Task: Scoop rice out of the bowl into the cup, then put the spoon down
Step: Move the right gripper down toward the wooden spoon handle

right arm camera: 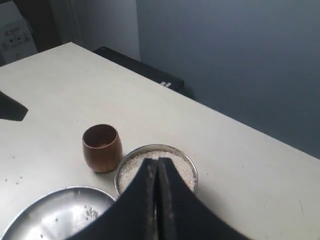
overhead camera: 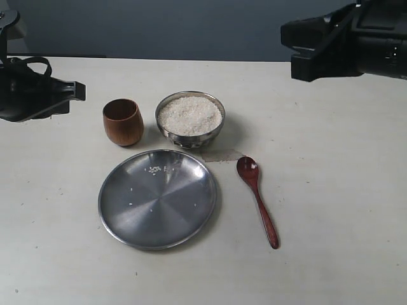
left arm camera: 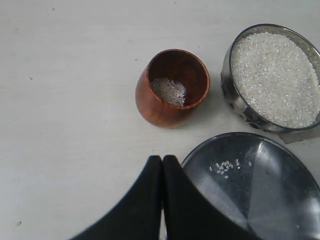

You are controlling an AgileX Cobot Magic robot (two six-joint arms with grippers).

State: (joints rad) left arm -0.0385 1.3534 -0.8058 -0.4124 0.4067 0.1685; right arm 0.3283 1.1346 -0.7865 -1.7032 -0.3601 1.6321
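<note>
The steel bowl stands at the table's middle, heaped with white rice. To its left stands the brown wooden cup, and the left wrist view shows a little rice at the cup's bottom. The reddish-brown spoon lies flat on the table, right of the plate, held by nothing. My left gripper is shut and empty, hovering off to the cup's left. My right gripper is shut and empty, raised high at the back right; its camera looks down on the bowl and cup.
A large flat steel plate lies in front of the cup and bowl, with several loose grains on it. A small clear scrap lies beside the bowl. The table's far edge meets a dark wall.
</note>
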